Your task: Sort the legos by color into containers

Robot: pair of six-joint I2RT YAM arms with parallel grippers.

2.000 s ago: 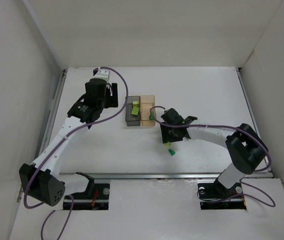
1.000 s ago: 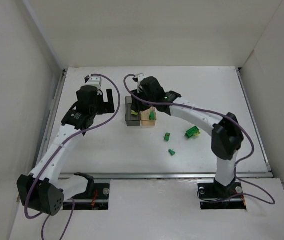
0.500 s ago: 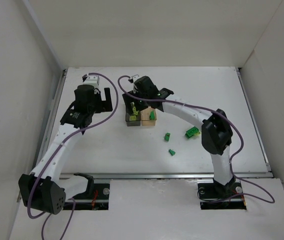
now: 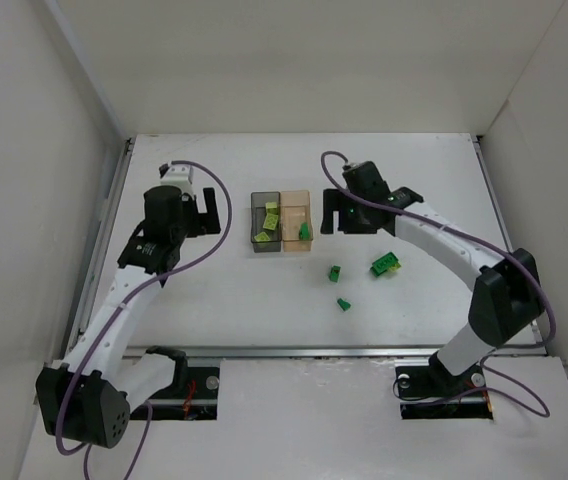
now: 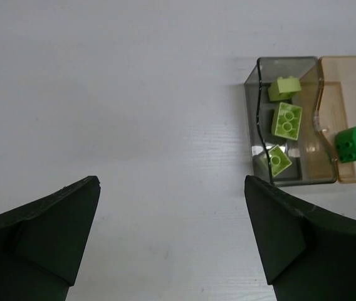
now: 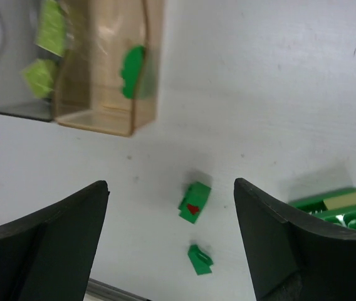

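White table [image 4: 264, 300] under left claw [image 4: 210, 203] and right claw [image 4: 332, 215]. White back wall [image 4: 304, 60] beyond both; left wall [image 4: 24, 150] outboard of left claw, right wall [image 4: 564, 150] outboard of right claw. Soft even light.

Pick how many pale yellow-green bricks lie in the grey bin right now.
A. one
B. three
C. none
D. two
B: the left wrist view shows three pale bricks inside the grey bin, while the amber bin beside it holds a single dark green brick.
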